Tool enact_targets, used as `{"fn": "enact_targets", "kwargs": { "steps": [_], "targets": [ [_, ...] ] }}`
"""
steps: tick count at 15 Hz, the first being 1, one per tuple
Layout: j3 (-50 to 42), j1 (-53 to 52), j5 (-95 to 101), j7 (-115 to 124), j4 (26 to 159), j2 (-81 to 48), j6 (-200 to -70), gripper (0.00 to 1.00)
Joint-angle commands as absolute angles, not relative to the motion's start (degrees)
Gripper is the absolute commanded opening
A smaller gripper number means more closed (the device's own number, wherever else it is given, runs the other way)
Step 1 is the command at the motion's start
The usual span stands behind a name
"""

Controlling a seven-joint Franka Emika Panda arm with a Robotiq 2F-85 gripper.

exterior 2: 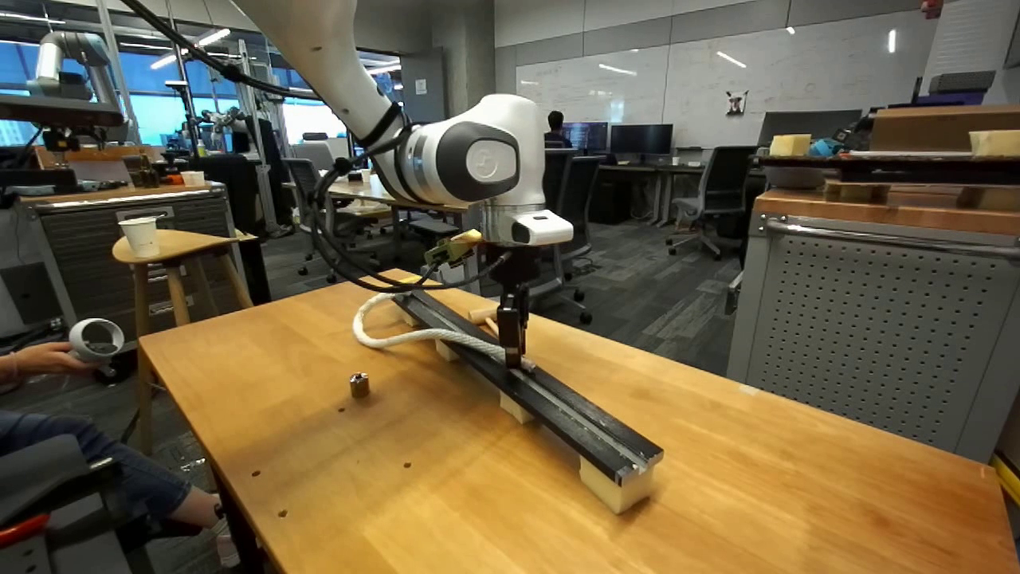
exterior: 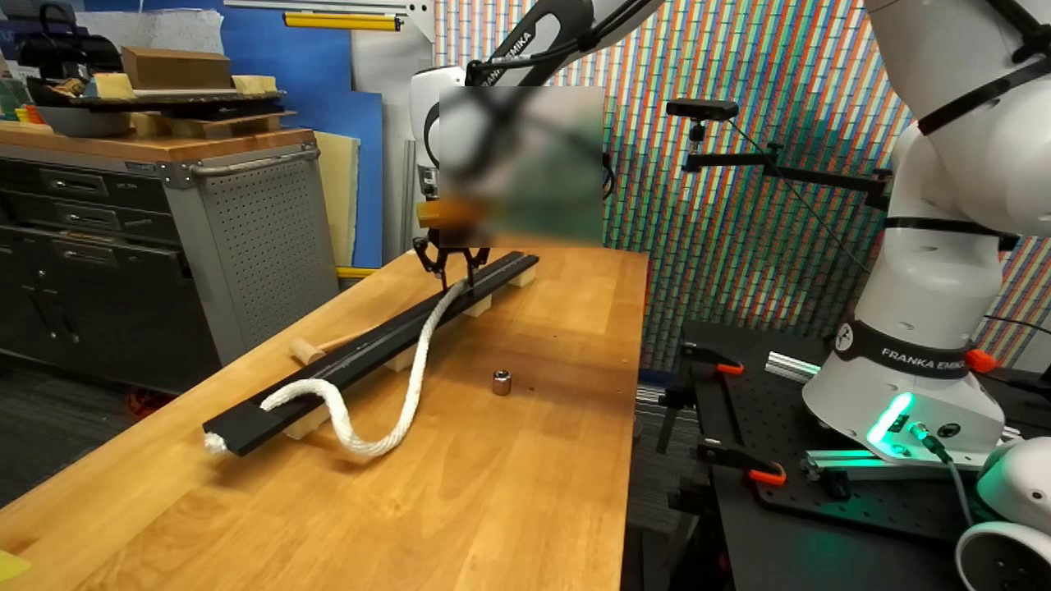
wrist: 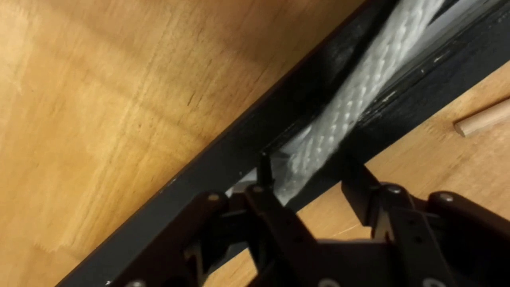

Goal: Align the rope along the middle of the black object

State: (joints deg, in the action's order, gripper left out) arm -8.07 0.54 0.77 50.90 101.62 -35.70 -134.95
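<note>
The black object (exterior: 353, 359) is a long grooved bar raised above the table, seen in both exterior views (exterior 2: 590, 426) and the wrist view (wrist: 247, 137). The white rope (exterior: 413, 394) has one frayed end poking out at one bar end. It then loops off the bar over the table and returns onto it, also seen in an exterior view (exterior 2: 430, 333). In the wrist view the rope (wrist: 354, 99) slants into the groove. My gripper (exterior: 457, 285) is down at the bar around mid-length, fingers apart (wrist: 308, 167), near the rope's other end. In an exterior view the gripper (exterior 2: 514, 360) hides part of that end.
Pale blocks (exterior 2: 617, 485) prop the bar. A small metal nut-like piece (exterior: 502, 382) stands on the table (exterior: 558, 460) on the loop side. A wooden mallet-like item (exterior: 306, 350) lies on the bar's far side. A seated person's hand (exterior 2: 48, 360) holds a controller beside the table.
</note>
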Motion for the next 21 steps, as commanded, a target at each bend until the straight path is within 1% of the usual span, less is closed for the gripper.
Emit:
{"fn": "enact_targets", "kwargs": {
  "steps": [1,3,4,8,16,21],
  "targets": [
    [-9.2,-0.3,-0.3,51.8,99.6,-36.5,-133.9,0.19],
    [-9.5,-0.3,-0.1,52.2,99.8,-36.3,-134.0,0.04],
    [-9.8,-0.4,0.1,52.6,100.0,-36.1,-134.0,0.0],
    [-11.5,0.1,0.2,55.0,100.7,-35.5,-133.8,0.03],
    [-18.6,1.4,1.6,66.3,99.6,-36.1,-131.6,0.03],
    [-20.2,4.0,1.0,71.3,99.2,-36.3,-128.7,0.03]
  ]
}}
